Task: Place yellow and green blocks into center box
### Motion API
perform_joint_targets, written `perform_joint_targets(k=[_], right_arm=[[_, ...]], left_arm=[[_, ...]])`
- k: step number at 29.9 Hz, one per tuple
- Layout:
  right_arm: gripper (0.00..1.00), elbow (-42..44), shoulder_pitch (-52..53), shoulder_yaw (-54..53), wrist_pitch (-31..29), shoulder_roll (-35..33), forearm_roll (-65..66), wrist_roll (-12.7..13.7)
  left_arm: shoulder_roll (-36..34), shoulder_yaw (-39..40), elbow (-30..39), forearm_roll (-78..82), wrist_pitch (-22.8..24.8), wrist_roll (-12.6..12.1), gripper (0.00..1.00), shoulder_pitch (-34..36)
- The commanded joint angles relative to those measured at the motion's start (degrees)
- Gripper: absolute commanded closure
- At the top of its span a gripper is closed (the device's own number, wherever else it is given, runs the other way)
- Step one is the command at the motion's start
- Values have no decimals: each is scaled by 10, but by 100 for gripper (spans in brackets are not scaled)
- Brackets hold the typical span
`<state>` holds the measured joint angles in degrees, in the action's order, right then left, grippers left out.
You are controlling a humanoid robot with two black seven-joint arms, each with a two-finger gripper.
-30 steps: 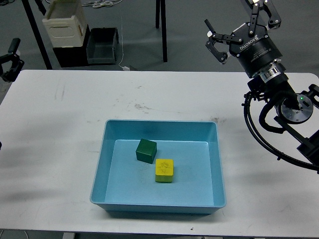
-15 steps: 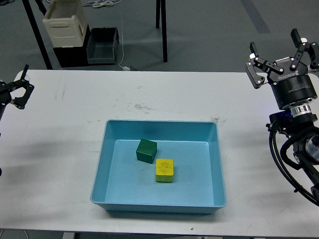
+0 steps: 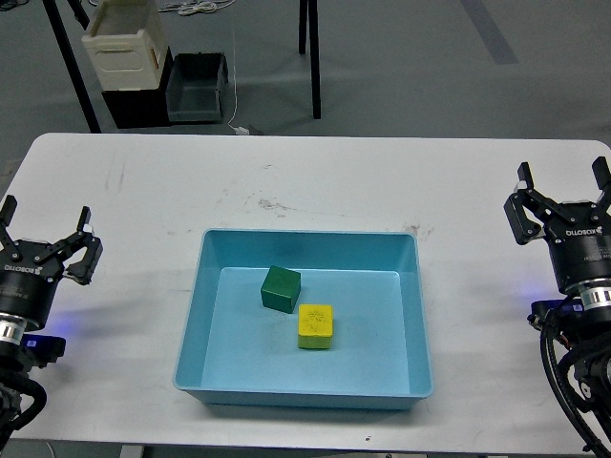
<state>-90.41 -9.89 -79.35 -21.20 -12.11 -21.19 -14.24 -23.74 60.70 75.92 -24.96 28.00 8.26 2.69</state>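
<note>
Green block point(image 3: 281, 289) and yellow block point(image 3: 315, 325) touch inside box point(image 3: 310, 241), midway between released left pincer point(image 3: 45, 244) and released right pincer point(image 3: 563, 190).

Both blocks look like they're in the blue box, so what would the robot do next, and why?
Probably nothing more than rest. The green block and yellow block both sit inside the blue box. The left claw and right claw are open, empty, and off to either side of the box. I'd judge the job done.
</note>
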Motion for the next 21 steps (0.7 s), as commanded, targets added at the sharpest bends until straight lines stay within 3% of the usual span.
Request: perform_joint_targets(k=[1, 16, 21], right_arm=[[0, -6, -26, 3, -3, 19, -4, 0], [0, -35, -108, 7, -9, 28, -5, 0], [0, -35, -128, 17, -39, 28, -5, 0]], left_arm=[[17, 4, 35, -2, 0, 7, 0, -30], [44, -6, 65, 2, 0, 4, 0, -46], [48, -7, 67, 2, -15, -2, 0, -46]])
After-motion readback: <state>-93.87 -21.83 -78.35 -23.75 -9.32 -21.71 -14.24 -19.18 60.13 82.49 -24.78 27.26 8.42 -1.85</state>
